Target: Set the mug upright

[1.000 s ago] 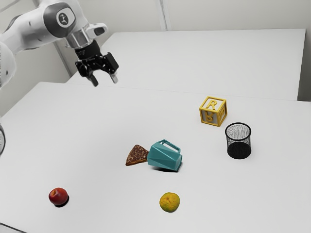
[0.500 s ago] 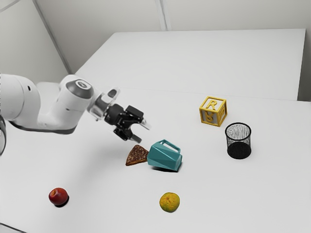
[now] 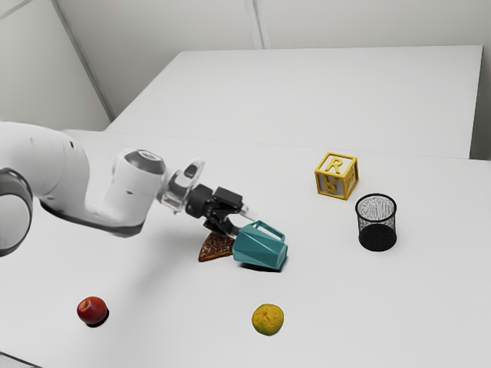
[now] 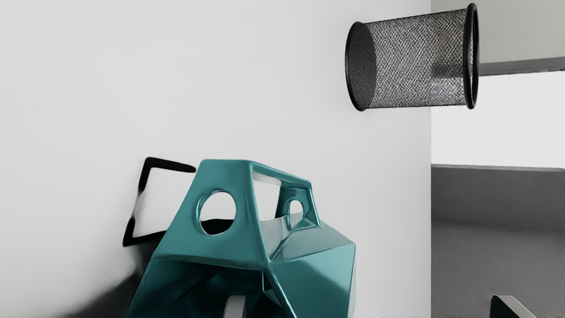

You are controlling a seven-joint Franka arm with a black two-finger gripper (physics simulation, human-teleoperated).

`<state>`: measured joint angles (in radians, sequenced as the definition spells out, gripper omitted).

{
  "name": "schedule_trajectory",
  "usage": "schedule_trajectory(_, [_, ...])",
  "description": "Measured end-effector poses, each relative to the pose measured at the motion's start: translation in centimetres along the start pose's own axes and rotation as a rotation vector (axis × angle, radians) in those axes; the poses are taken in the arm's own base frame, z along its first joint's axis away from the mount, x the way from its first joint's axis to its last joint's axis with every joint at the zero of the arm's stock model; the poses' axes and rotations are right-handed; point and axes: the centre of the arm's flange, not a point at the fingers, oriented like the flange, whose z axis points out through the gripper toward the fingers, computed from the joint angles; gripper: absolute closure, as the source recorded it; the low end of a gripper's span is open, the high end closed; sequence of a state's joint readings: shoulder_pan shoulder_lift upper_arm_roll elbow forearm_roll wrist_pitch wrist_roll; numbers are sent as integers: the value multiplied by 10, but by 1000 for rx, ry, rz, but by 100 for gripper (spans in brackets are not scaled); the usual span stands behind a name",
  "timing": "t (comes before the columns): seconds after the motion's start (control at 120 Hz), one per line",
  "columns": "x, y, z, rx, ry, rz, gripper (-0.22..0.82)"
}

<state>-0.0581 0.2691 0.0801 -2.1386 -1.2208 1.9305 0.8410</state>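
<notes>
Exterior view: the hand (image 3: 241, 223) has moved nearer the mug (image 3: 259, 250).

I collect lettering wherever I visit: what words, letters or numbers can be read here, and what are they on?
"R": top face of the yellow-framed block.
Front face of that block: one letter, perhaps "B" or "R"; I cannot tell which.
Its face toward the exterior view's right: a character too small and slanted to read.
Teal mug: no lettering that I can see.
</notes>
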Motion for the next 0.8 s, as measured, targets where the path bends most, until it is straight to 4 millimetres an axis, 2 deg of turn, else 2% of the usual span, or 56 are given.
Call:
schedule_trajectory(0.175, [-12,1,20,-41,-4,28,0])
schedule_trajectory(0.292, [-15,2,23,-49,4,50,3])
schedule_trajectory(0.35, [-14,3,22,-52,11,62,11])
schedule_trajectory(0.467, [-14,2,22,-53,23,80,40])
schedule_trajectory(0.55, [-13,2,22,-57,33,88,55])
schedule_trajectory(0.667, [-13,3,21,-61,42,100,67])
schedule_trajectory(0.8, [-12,5,21,-69,52,111,73])
